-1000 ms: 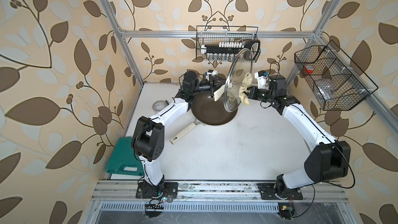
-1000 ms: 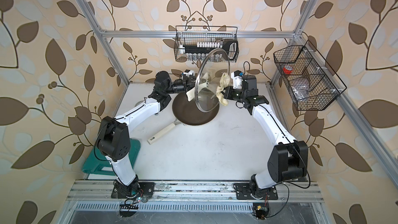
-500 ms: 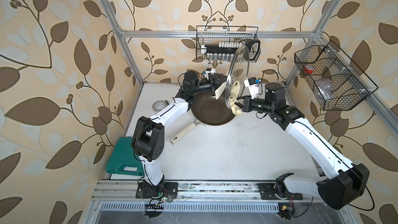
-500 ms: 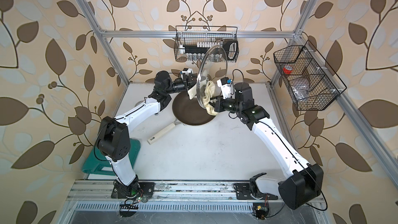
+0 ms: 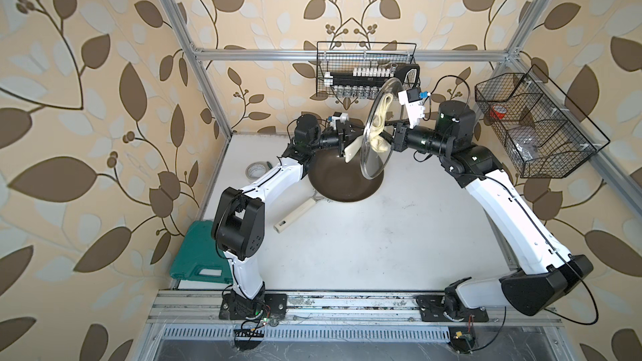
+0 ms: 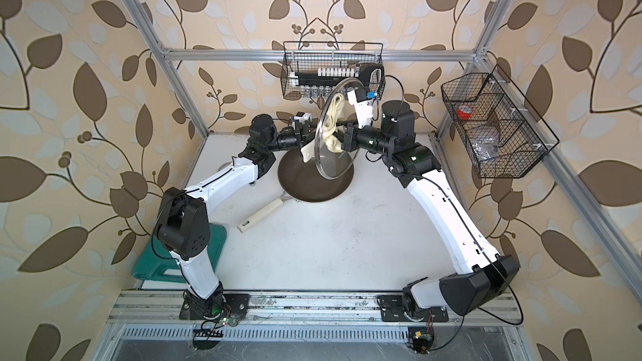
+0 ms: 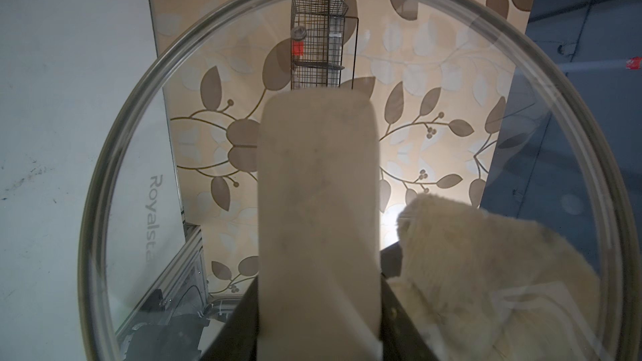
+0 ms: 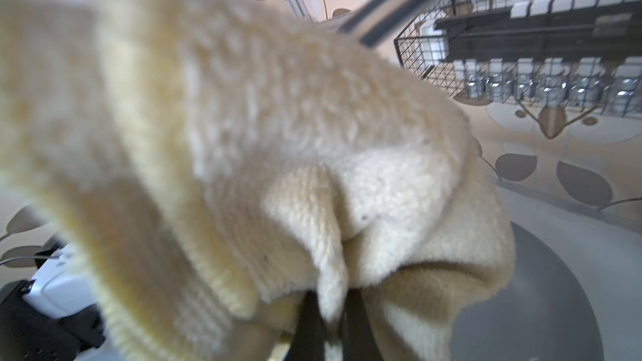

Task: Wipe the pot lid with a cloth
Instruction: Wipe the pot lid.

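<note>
Leaf-patterned wallpaper covers the walls around a white tabletop (image 5: 382,237) framed in aluminium bars. Nearest the camera head, both arms are bolted to a metal rail (image 5: 347,302) along the front edge. Just beyond it, at the near left corner, lies a green flat case (image 5: 194,262), partly hidden by the left arm (image 5: 239,227).

Farther in, a dark frying pan (image 5: 333,182) sits on the tabletop with its cream handle (image 5: 295,215) pointing toward the near left. Above the pan's far side the pot lid (image 5: 375,163) hangs in the air, standing almost on edge and leaning a little. Both top views show the lid (image 6: 335,164) clear of the pan.

The left fingers (image 7: 239,324) are clamped on the lid's cream bar handle (image 7: 318,203), one dark finger on each side of it. From the opposite side, the right fingers (image 8: 307,324) are pinched tight on a fold of the cloth (image 8: 312,133). In a top view the cloth (image 5: 378,130) lies against the glass on the face away from the handle, with a strip reaching toward the lid's upper rim. In the left wrist view the cloth (image 7: 469,265) shows through the glass beside the handle.

A roll of tape (image 5: 255,170) lies on the tabletop beside the left forearm. On the back wall hangs a wire basket (image 5: 364,64) holding rows of small jars. A second wire basket (image 5: 542,126) hangs on the right wall.
</note>
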Robot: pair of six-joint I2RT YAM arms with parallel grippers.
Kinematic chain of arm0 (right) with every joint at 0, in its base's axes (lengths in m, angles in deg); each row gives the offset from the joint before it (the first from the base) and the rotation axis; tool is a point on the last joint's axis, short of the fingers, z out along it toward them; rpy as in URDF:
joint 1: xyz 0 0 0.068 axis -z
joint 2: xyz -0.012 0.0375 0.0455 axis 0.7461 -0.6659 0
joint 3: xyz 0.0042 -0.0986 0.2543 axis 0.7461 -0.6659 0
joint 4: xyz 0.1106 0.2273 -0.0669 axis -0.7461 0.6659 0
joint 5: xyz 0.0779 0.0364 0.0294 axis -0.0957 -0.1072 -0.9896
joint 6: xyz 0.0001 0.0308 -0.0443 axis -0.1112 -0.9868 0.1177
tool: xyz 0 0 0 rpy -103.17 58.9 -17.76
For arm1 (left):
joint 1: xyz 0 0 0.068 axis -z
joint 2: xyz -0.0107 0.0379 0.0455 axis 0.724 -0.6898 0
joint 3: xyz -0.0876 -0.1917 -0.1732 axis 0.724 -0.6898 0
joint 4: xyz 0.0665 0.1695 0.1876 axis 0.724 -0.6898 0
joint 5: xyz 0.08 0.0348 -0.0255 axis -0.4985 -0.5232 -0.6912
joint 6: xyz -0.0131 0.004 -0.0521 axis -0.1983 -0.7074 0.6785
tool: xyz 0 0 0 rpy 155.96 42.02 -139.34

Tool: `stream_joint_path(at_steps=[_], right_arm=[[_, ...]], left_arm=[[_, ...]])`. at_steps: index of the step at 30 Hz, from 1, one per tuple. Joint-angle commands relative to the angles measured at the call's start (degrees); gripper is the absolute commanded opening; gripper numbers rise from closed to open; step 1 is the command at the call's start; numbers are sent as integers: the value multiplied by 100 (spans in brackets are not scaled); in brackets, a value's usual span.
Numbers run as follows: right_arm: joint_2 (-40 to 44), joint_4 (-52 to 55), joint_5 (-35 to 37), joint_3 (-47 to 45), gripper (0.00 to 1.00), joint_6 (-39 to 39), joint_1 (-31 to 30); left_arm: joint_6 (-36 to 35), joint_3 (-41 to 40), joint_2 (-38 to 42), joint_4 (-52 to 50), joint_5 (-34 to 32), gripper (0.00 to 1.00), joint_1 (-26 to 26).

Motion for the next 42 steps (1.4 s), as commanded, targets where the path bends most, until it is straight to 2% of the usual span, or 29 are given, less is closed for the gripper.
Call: stream_joint_path(at_steps=[1, 7, 15, 21, 26, 32, 38, 42], right_arm=[[-350, -337, 255, 335, 0, -49, 306], [-630, -349, 585, 199, 0, -80, 739], [-396, -448, 746, -1011, 0, -72, 928], [177, -505, 498, -2119, 0, -158, 880], [655, -397, 343, -2578, 0, -160, 459], [1033, -200, 113, -2412, 0, -212, -157], [870, -124, -243, -1519, 0, -63, -532], [595, -75, 19, -803, 0, 34, -513]], left_arm=[[-458, 242, 648, 1181, 471, 0, 95], [-454, 277, 795, 1269, 752, 0, 95], [-325, 424, 896, 1516, 810, 0, 95], [-268, 419, 880, 1632, 444, 0, 89], [-496, 352, 859, 1280, -52, 0, 89], [-563, 246, 800, 1093, -547, 0, 94], [-656, 144, 769, 886, -530, 0, 94], [-725, 51, 790, 830, -331, 0, 91]])
